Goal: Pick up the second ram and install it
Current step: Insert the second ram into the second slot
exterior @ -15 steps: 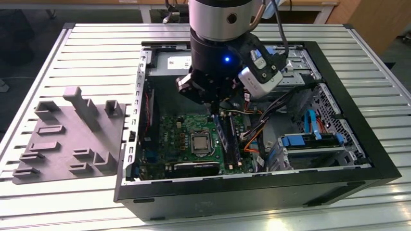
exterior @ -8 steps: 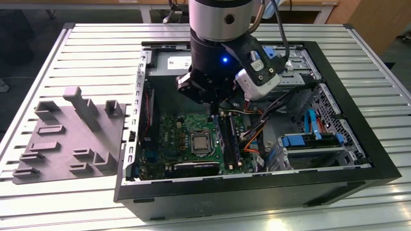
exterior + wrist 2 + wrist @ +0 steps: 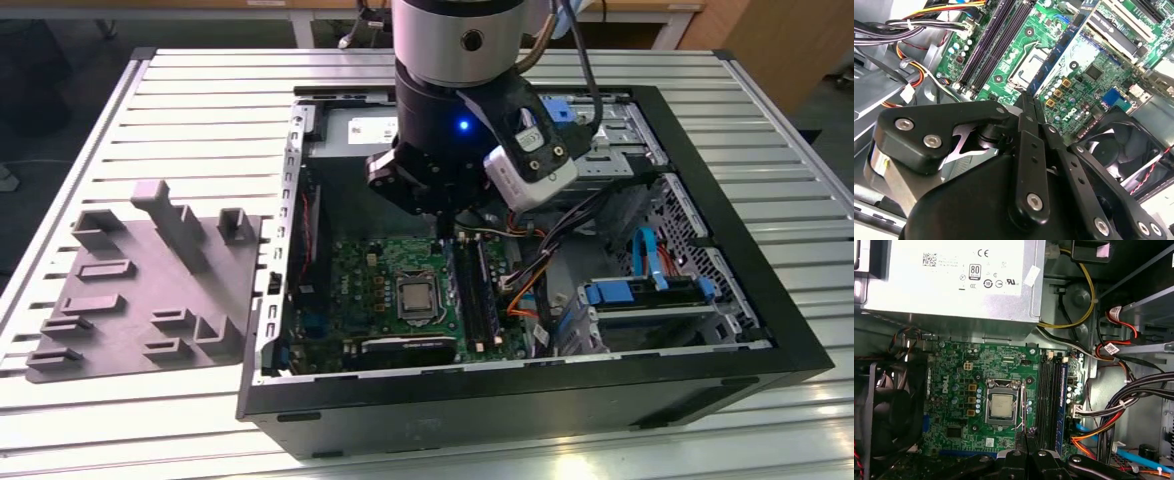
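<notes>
Closest to us in the second wrist view were the black links of the gripper [image 3: 1027, 114], its fingers drawn almost together and pinching a blue strip that we took for the second ram [image 3: 1026, 98], its dark chips showing. We saw it held inside the open computer case [image 3: 747, 365], above the green motherboard [image 3: 964, 390], just beside the long black slots [image 3: 1050, 400]. The grey fixture plate [image 3: 147, 300] lay well apart, at the exterior view's left.
</notes>
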Robot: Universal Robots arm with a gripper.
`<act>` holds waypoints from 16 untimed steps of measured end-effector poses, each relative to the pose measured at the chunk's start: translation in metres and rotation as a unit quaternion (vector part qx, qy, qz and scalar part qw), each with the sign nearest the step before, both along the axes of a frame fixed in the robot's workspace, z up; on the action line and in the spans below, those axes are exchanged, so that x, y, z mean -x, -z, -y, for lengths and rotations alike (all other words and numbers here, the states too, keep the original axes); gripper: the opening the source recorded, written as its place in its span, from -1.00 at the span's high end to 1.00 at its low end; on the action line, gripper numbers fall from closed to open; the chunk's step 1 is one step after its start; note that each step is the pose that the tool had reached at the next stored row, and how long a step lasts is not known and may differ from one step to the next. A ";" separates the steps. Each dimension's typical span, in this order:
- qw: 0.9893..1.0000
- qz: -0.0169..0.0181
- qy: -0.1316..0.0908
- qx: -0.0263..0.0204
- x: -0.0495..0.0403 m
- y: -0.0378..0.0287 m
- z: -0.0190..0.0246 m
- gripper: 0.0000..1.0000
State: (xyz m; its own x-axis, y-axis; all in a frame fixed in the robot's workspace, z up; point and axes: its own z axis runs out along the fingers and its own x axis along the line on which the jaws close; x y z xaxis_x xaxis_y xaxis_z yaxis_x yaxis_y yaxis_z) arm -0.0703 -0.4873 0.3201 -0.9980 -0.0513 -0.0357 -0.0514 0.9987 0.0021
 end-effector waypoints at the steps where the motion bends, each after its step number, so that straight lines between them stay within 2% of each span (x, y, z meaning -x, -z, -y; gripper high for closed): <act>1: 1.000 0.000 0.000 0.000 0.0000 0.0000 0.0000 0.77; 16: 1.000 0.000 0.000 0.000 -0.0092 0.0011 -0.0001 0.77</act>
State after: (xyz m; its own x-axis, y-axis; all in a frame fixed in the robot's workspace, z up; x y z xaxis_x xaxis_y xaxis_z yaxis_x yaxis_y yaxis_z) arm -0.0610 -0.4872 0.3191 -0.9980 -0.0513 -0.0357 -0.0514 0.9987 0.0020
